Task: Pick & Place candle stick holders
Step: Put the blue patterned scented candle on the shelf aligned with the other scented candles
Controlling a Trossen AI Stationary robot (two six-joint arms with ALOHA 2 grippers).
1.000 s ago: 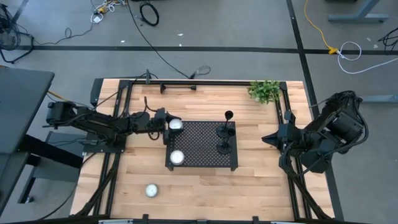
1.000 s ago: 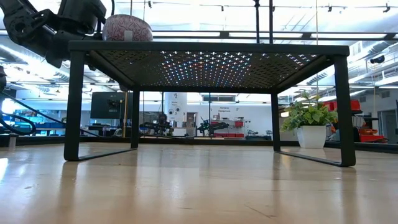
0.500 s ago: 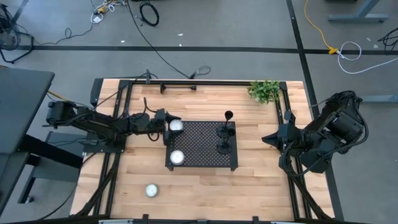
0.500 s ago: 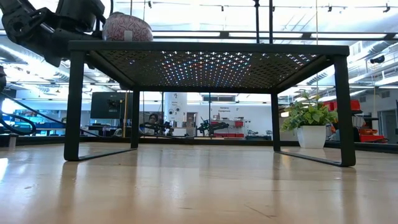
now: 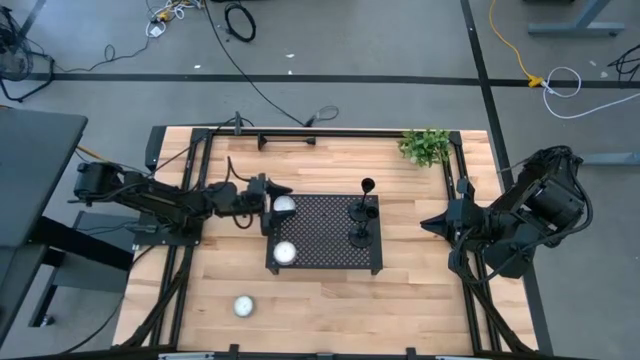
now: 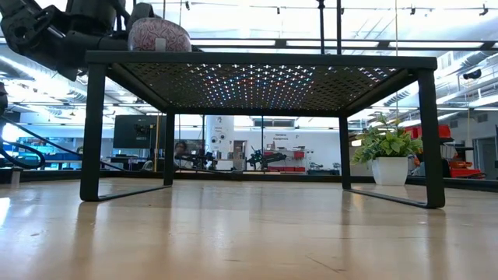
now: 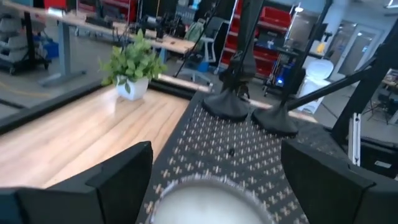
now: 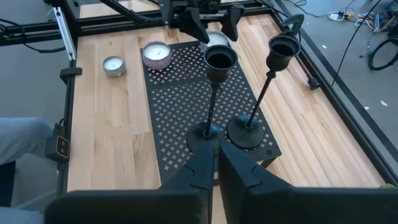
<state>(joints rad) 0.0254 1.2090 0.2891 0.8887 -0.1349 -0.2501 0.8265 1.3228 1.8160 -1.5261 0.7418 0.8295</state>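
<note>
The candle stick holders, thin black stems with cup tops, stand on their round bases at the right end of the black perforated tray: one toward the far edge and one nearer. The right wrist view shows both of them. My left gripper is level at the tray's far left corner. It is open, with its fingers on either side of a white candle and apart from it. My right gripper is shut on nothing and raised beyond the tray's right end.
A second white candle sits on the tray's near left part, and a small one lies on the wood near the front left. A potted plant stands at the far right corner. Black frame rails run along the table's edges.
My left gripper has opened a little wider where it stands at the tray's far left corner. The candle between its fingers has stayed where it was.
</note>
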